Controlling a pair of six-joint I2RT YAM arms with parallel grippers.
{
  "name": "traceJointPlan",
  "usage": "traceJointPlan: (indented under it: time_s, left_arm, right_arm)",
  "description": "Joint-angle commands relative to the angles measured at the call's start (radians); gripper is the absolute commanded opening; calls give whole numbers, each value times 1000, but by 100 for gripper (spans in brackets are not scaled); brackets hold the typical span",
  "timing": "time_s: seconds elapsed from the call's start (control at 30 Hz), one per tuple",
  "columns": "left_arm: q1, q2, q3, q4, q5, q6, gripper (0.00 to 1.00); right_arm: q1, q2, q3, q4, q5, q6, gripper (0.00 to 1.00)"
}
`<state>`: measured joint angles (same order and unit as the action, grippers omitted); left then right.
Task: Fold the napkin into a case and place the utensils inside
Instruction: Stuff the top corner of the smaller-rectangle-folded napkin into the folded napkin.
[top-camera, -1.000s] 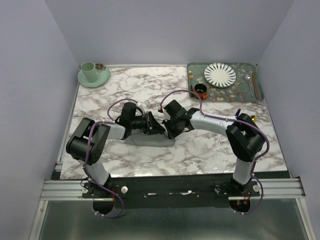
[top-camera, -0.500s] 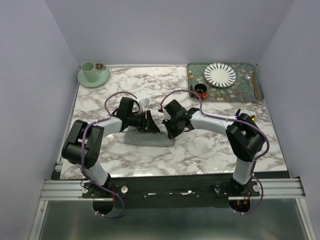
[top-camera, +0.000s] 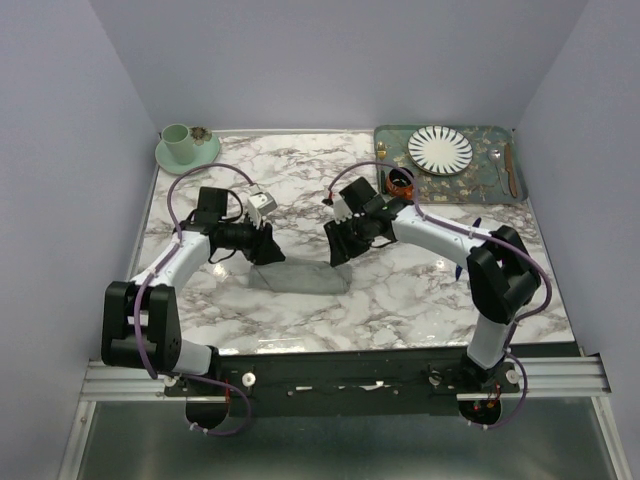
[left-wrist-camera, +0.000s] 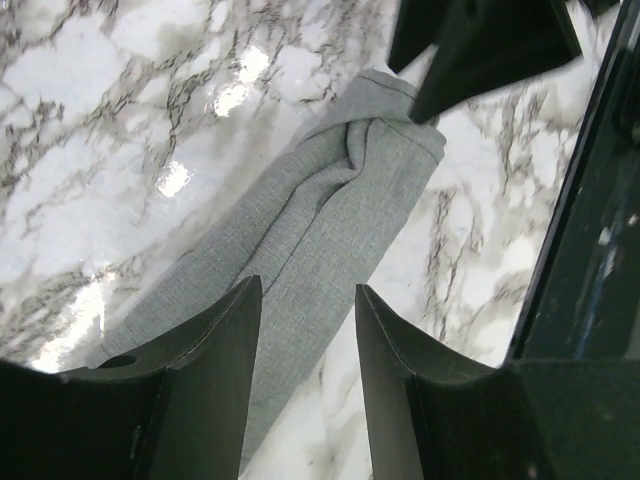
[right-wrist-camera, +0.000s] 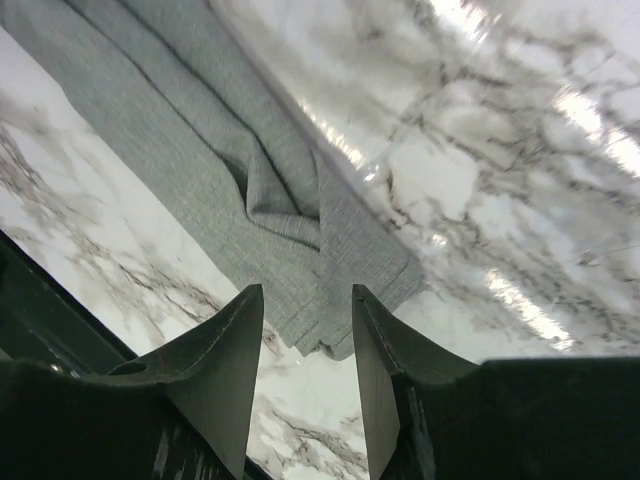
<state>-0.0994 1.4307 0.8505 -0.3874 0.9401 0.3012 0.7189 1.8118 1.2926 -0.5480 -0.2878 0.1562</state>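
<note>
The napkin lies on the marble table as a narrow grey folded case. It shows in the left wrist view and the right wrist view, with a small tucked fold near one end. My left gripper is open and empty just above the case's left end. My right gripper is open and empty just above its right end. A dark blue utensil tip pokes out beside my right arm; the rest of the utensils is hidden.
A green patterned tray at the back right holds a striped plate, a small gold fork, a spoon and a knife. An orange cup stands at the tray's corner. A green cup on a saucer is back left.
</note>
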Motion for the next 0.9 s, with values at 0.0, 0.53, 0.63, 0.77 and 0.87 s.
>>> traceJointPlan:
  time_s: [0.0, 0.53, 0.63, 0.77, 0.87]
  left_arm:
    - [-23, -65, -19, -136, 49, 424, 51]
    - [-293, 20, -18, 28, -164, 708, 42]
    - [-301, 66, 5, 28, -192, 723, 41]
    - [-310, 117, 50, 1, -207, 722, 46]
    - [-318, 143, 76, -17, -225, 716, 47]
  right_arm:
    - [-59, 18, 100, -24, -111, -6, 48]
    - [-62, 285, 296, 5, -321, 34, 44]
    - [-61, 317, 313, 6, -336, 36, 44]
    - [-62, 351, 359, 7, -347, 40, 44]
    - [-62, 377, 376, 6, -363, 42, 44]
